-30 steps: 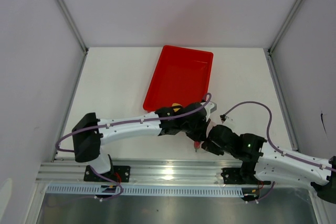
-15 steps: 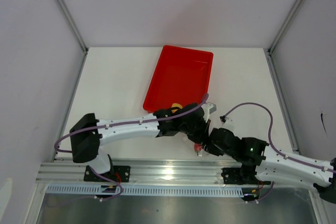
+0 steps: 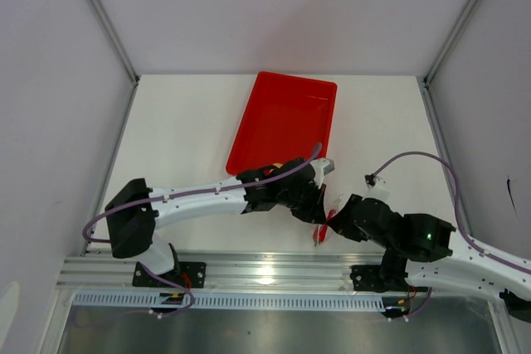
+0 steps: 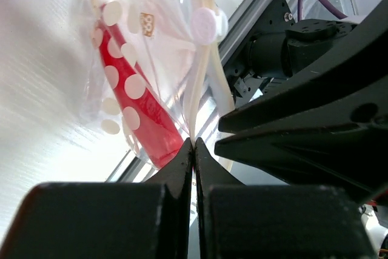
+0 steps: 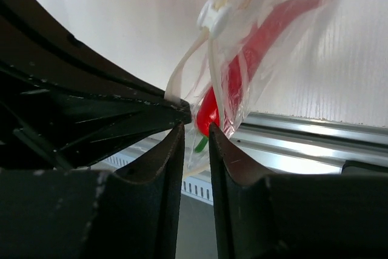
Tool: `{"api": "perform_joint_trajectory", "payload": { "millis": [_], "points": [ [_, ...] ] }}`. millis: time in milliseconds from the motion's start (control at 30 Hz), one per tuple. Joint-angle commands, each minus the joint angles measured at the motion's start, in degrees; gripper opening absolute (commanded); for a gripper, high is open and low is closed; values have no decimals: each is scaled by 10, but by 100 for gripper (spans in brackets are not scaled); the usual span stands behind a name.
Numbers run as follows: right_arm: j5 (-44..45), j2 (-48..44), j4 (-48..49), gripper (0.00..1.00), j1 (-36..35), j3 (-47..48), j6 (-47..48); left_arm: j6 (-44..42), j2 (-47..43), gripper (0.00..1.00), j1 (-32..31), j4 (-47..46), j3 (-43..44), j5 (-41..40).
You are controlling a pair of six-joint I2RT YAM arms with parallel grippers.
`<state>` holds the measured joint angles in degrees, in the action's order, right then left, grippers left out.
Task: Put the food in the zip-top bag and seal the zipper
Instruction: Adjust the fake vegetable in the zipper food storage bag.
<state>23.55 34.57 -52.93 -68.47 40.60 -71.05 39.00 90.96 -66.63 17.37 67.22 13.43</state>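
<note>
The zip-top bag (image 4: 163, 47) hangs in the air between my two grippers, near the table's front edge. The red chili pepper (image 4: 136, 113) is inside it and also shows in the top view (image 3: 320, 232) and the right wrist view (image 5: 260, 40). My left gripper (image 4: 194, 144) is shut on the white zipper strip (image 4: 200, 77), below its round slider (image 4: 206, 23). My right gripper (image 5: 195, 128) is slightly open around the bag's film (image 5: 285, 4) at the chili's green stem end. A bit of the yellow fruit (image 3: 268, 170) peeks from behind the left arm. The pale ball is hidden.
The red tray (image 3: 286, 118) lies at the back centre, just beyond the left arm. The aluminium rail (image 3: 249, 267) runs along the near edge, right under the bag. The two grippers (image 3: 315, 211) (image 3: 336, 223) nearly touch each other.
The right gripper has risen, while the left has stayed nearly still with the bag. The right arm has swung outward to the right, and the chili now shows more plainly between them.
</note>
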Motion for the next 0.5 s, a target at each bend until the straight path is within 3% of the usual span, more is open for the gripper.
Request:
{"api": "perform_joint_trajectory", "payload": {
  "millis": [0, 233, 300, 467],
  "points": [
    [24, 13, -19, 26, -5, 39, 12, -16, -32, 0, 4, -2, 0, 9],
    [38, 23, -96, 31, -10, 110, 8, -18, -31, 0, 9, -2, 4, 13],
    [40, 23, -116, 38, -10, 114, 5, -19, -30, 1, 10, 0, 7, 13],
    [51, 27, -125, 40, -9, 104, -6, -20, -32, 1, 11, 5, 19, 19]
  ]
}}
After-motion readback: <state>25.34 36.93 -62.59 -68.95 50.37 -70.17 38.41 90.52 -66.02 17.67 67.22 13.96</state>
